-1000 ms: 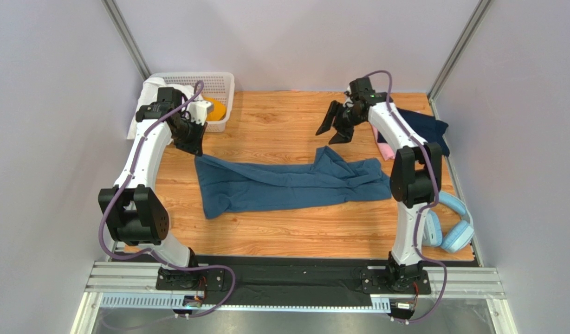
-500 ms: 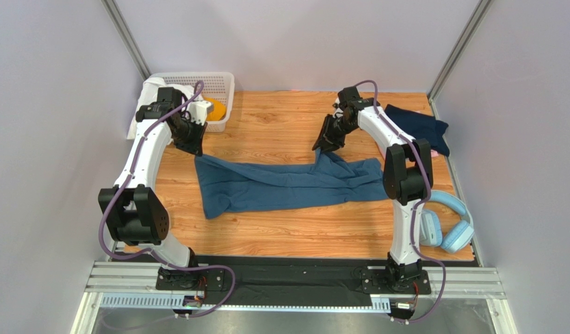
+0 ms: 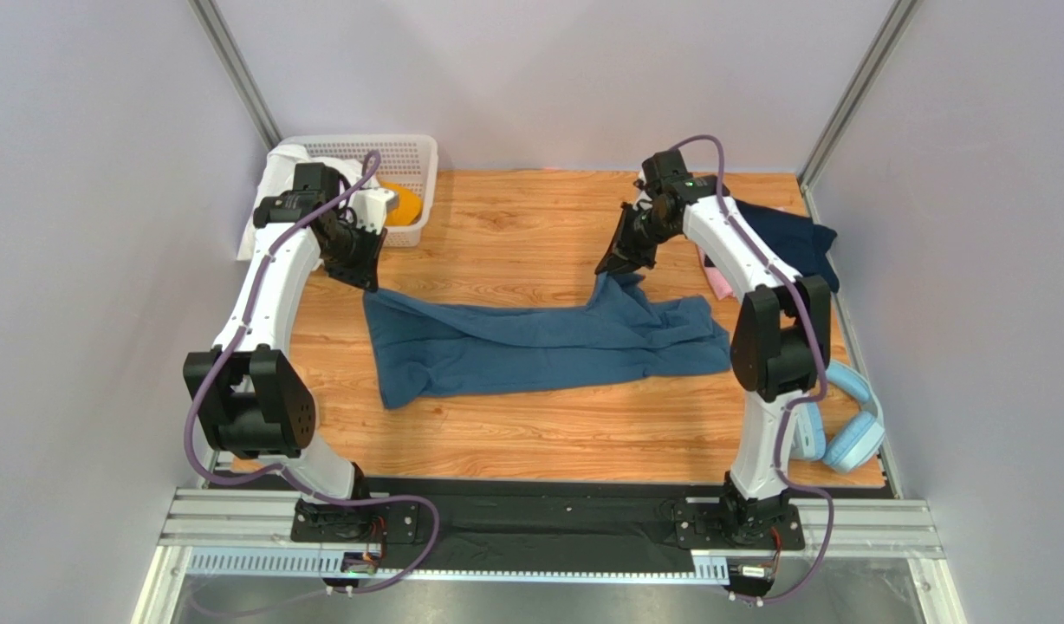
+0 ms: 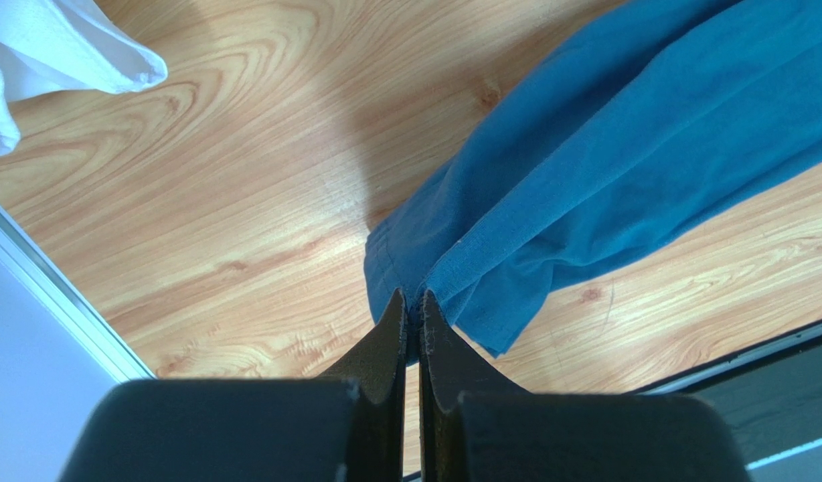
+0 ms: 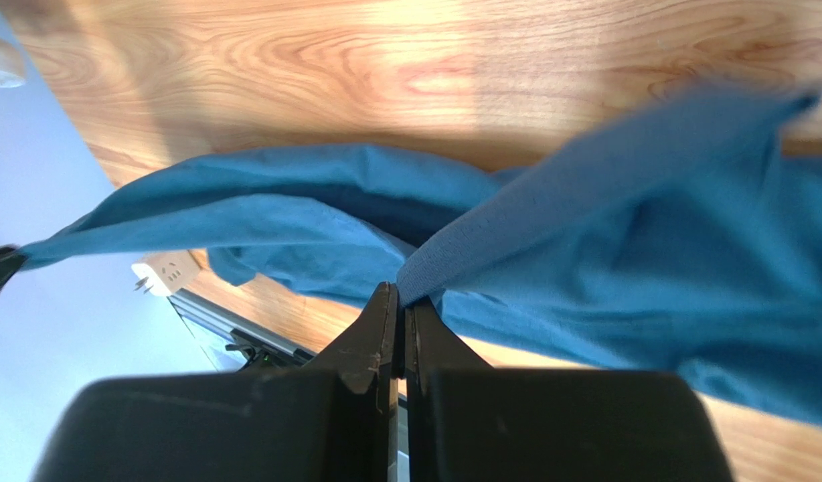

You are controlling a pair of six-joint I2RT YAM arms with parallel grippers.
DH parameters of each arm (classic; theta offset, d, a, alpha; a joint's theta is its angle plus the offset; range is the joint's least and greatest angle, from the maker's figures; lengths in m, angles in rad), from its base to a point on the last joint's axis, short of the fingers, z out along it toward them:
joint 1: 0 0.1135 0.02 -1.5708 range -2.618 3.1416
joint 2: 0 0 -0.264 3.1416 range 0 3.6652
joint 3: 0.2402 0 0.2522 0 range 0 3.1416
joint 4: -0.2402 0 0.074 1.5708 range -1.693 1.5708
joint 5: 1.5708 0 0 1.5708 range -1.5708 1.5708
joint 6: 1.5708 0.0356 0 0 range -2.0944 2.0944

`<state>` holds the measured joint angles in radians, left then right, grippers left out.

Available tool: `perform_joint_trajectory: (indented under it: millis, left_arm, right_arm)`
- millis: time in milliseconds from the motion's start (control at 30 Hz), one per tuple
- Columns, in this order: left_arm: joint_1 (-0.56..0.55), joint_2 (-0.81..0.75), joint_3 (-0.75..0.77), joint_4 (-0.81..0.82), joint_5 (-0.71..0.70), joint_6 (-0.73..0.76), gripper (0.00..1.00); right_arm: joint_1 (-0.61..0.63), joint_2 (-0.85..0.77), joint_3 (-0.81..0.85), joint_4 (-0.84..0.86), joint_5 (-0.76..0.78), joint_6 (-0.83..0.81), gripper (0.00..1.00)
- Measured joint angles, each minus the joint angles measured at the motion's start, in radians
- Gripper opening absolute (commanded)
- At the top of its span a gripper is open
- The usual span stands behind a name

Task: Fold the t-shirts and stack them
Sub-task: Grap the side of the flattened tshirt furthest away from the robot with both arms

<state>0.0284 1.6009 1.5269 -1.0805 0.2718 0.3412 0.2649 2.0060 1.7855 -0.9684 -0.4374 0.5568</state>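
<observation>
jaws: left gripper, right gripper both pinch teal t-shirt | long axis runs away from basket; left nearer it

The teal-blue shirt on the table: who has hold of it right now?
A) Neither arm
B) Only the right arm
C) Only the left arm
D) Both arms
D: the teal-blue shirt is pinched twice. The left gripper is shut on the hem at its left corner, and the right gripper is shut on a raised edge further right.
</observation>
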Motion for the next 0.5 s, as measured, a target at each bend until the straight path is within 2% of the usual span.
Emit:
perform_joint_trajectory:
  millis: [333, 433, 500]
  left_arm:
    - [0.0, -0.024, 0.059, -0.04, 0.008, -0.002, 0.0]
    - [0.0, -0.026, 0.068, -0.043, 0.012, -0.005, 0.0]
    - [0.0, -0.016, 0.078, -0.046, 0.014, -0.014, 0.0]
  right_arm:
    - [-0.001, -0.303, -0.012, -0.038, 0.066, -0.005, 0.0]
    - [-0.01, -0.303, -0.007, -0.041, 0.07, -0.01, 0.0]
    - [-0.021, -0.248, 0.023, -0.048, 0.071, -0.014, 0.0]
